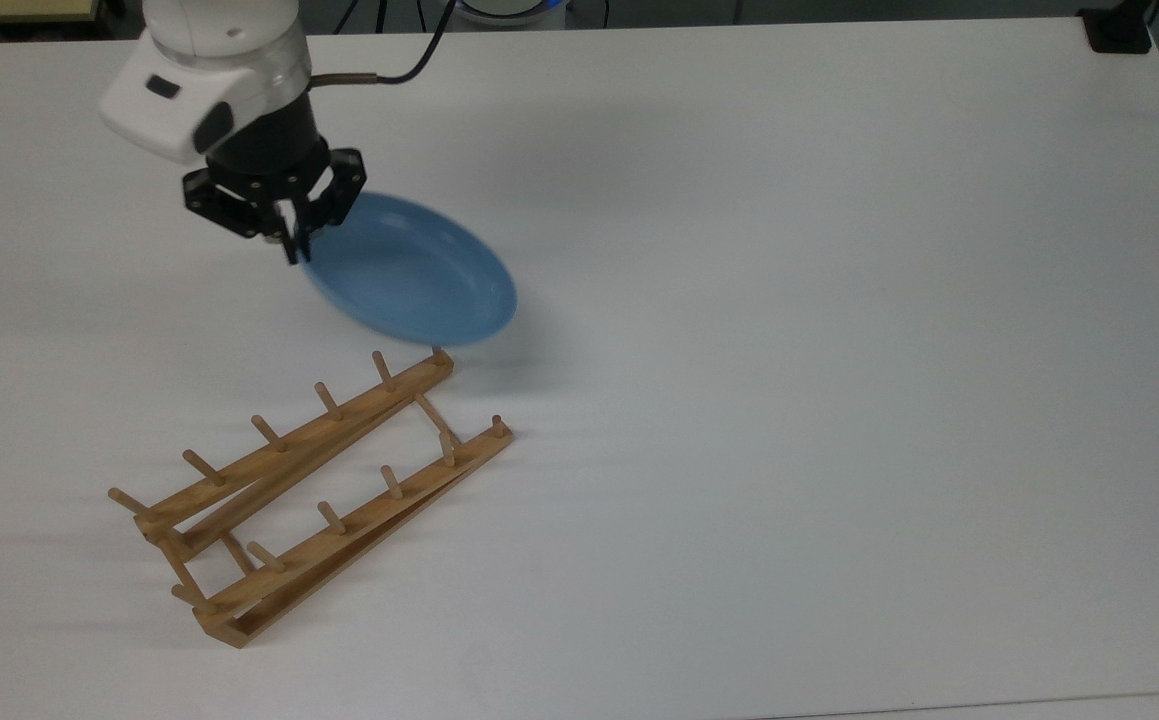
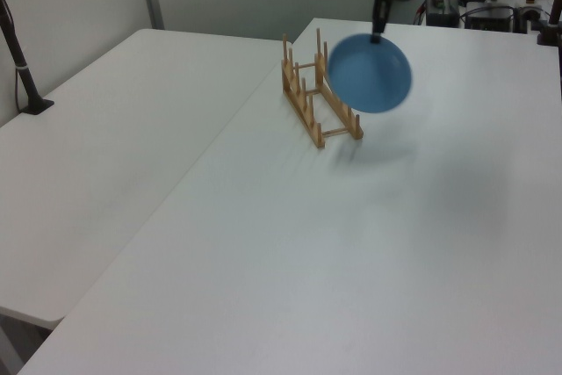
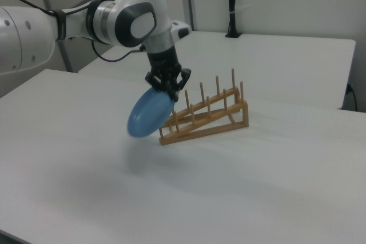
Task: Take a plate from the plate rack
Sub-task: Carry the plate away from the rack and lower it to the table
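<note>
1. Top view: high, looking steeply down on the white table (image 1: 789, 350), close.
2. Left view: farther off, along the table towards the arm.
3. Right view: low, near, side-on.
4. Shared by all three views: plate rack (image 1: 309, 490) (image 2: 318, 110) (image 3: 207, 116).

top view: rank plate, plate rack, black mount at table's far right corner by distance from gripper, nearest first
1. The plate: held by its rim in the fingers of the gripper, extending toward the top view's right.
2. The plate rack: on the table below the gripper in the top view, apart from the plate.
3. The black mount: at the top view's upper right corner, farthest.
</note>
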